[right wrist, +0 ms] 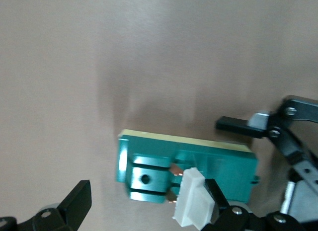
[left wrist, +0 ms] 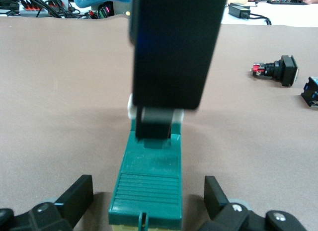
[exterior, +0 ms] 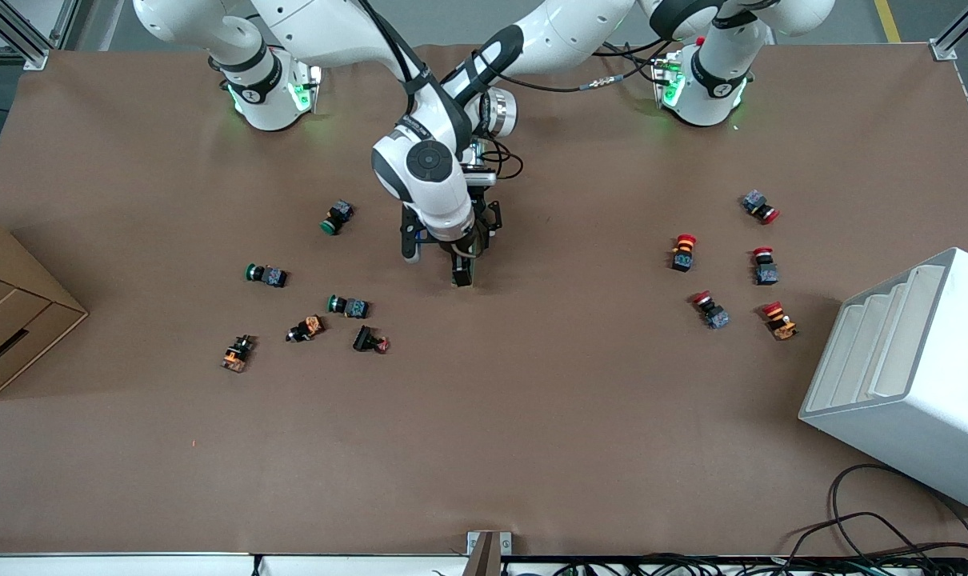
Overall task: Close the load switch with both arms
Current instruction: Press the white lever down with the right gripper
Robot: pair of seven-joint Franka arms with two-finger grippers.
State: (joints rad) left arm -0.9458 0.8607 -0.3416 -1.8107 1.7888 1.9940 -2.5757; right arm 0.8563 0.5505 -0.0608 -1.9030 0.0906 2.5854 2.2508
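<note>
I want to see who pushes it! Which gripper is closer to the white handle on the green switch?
Right. The right gripper has one finger against the cream-white handle; the left gripper straddles the load switch at its other end, open.

Green-capped push buttons [exterior: 267,275], red-capped push buttons [exterior: 683,252], white rack [exterior: 912,376], cardboard box [exterior: 12,312]

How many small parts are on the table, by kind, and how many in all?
Load switch: 1
Green-capped push buttons: 3
Red-capped push buttons: 5
Other small black or orange parts: 3
Total: 12
The left gripper and right gripper are open at the load switch.
</note>
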